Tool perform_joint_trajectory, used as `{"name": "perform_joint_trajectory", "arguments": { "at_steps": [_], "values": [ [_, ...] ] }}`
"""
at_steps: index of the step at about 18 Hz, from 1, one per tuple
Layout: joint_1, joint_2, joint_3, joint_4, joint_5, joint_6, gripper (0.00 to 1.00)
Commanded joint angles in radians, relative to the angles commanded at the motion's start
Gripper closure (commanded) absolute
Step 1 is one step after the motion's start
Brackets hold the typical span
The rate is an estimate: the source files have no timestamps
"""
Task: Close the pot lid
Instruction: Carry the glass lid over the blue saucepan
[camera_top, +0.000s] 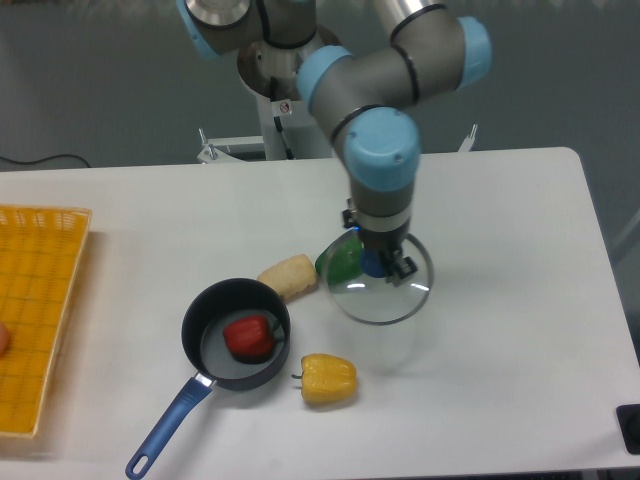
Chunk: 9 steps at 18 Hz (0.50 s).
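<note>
We see the round clear glass pot lid (380, 290) lifted roughly level above the white table (520, 250), our gripper (377, 264) clamped on its blue knob. The dark grey-blue saucepan (236, 333) sits well left, long blue handle pointing lower-left.

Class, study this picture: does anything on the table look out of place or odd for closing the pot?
Yes: a red pepper sits inside the pot, where the pot lid must go. The pincer holds the lid by its knob, off to the pot's right.

No readable text showing anywhere; small red-and-white sticker (285, 106) on the robot base is too blurred to read.
</note>
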Motion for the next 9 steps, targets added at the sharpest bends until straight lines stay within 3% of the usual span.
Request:
{"name": "perform_joint_trajectory", "arguments": {
  "at_steps": [9],
  "values": [
    [-0.112,-0.003,0.006,-0.002,0.031,-0.097,0.47]
  ]
}}
